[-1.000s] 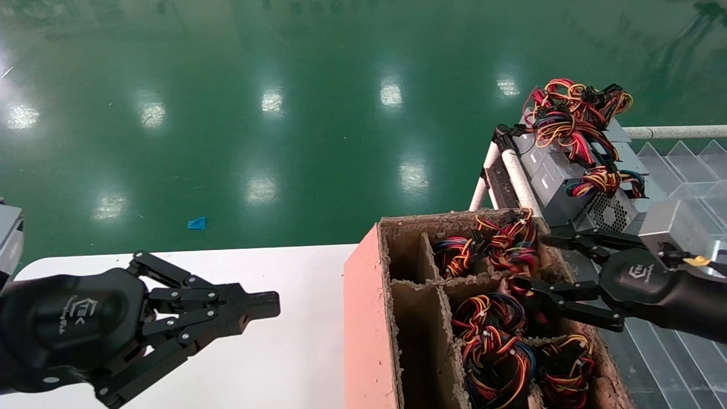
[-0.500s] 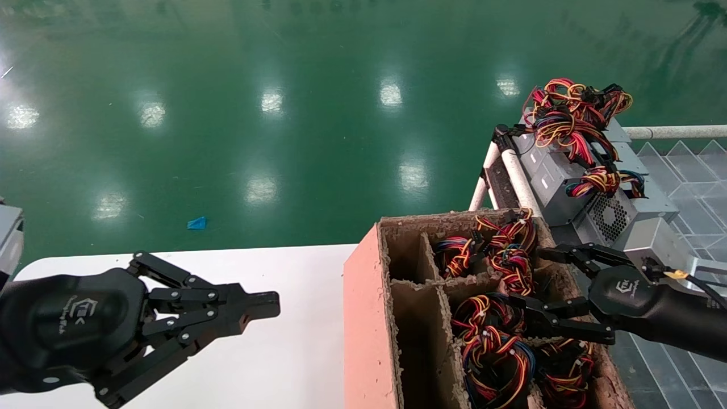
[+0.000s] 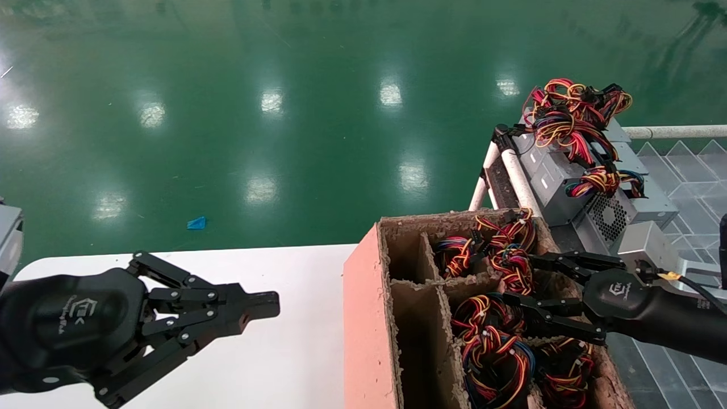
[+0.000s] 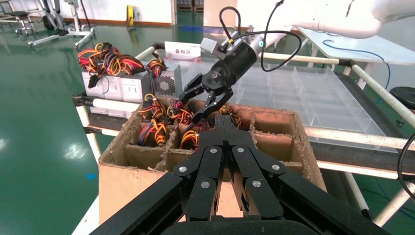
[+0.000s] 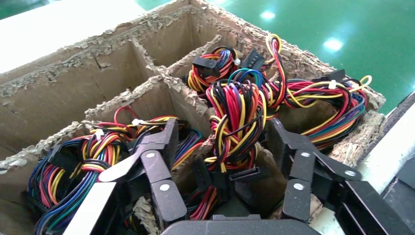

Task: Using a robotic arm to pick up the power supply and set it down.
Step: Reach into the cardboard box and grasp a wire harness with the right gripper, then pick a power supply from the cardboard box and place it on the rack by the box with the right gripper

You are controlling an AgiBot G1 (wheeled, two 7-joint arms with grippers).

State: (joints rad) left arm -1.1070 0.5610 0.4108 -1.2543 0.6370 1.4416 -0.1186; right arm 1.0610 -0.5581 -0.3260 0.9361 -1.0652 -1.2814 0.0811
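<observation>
My right gripper (image 3: 519,279) (image 5: 222,129) stands open, low over the back right cells of the pinkish-brown divided cardboard box (image 3: 363,295). Its fingers straddle a standing bundle of red, yellow and black wires (image 5: 237,117) (image 3: 514,261) without touching it. The power supply under that bundle is hidden down in its cell. Several silver-grey power supplies (image 3: 559,182) with wire tangles sit on the rack behind the box. My left gripper (image 3: 274,304) (image 4: 224,120) is shut on nothing, parked over the white table.
The box's torn dividers (image 5: 161,83) separate cells full of wire bundles; the left cells (image 3: 409,255) look bare. A white pipe rail (image 3: 519,182) edges the rack. A clear divided tray (image 3: 681,165) lies to the right. The white table (image 3: 295,352) borders the green floor.
My right gripper has moved down and to the left, from above the box's right rim to low among the wire bundles, staying open. The left arm has not moved.
</observation>
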